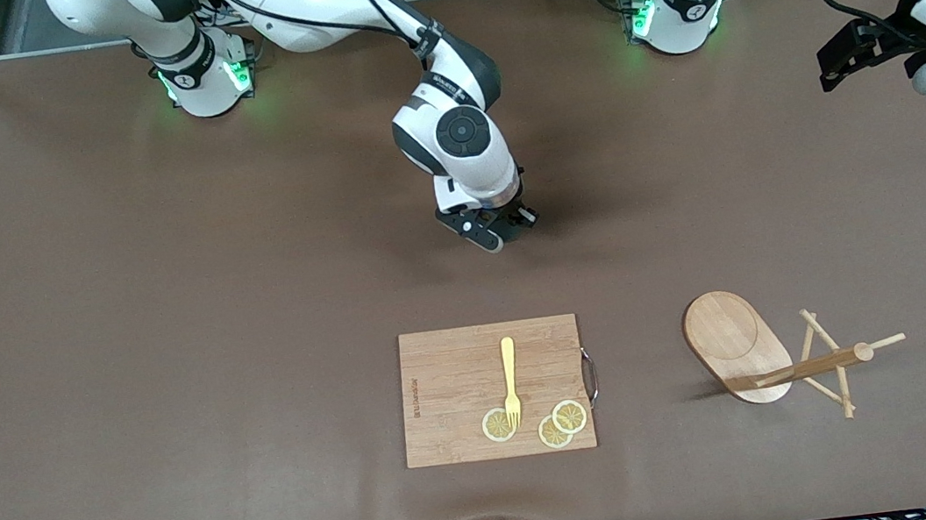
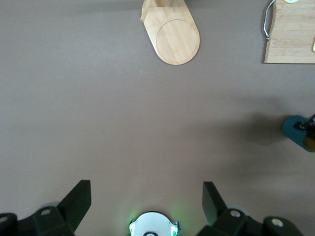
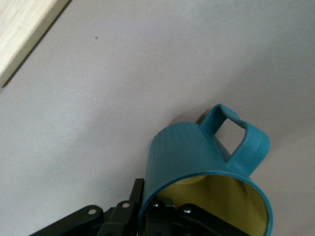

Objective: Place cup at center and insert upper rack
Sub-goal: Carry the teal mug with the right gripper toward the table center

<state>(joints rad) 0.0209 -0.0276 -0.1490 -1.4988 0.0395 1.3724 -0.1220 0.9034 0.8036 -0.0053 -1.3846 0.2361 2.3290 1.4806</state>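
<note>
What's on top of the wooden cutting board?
On the cutting board lie a yellow fork and three lemon slices. The fork's prongs rest on one slice, hiding part of it, and two slices overlap.

cup (image 3: pixel 197 157): hidden under the right arm's wrist in the front view; lower rim cut off in the right wrist view, lettering not seen
right claw (image 3: pixel 152 209): fingers mostly covered by the cup wall, grip point unclear
upper rack (image 2: pixel 171 30): post and pegs cut off in the left wrist view
cutting board (image 1: pixel 494 390): printed mark too small to read
left claw (image 1: pixel 848 54): perhaps partly cut off in the front view
</note>
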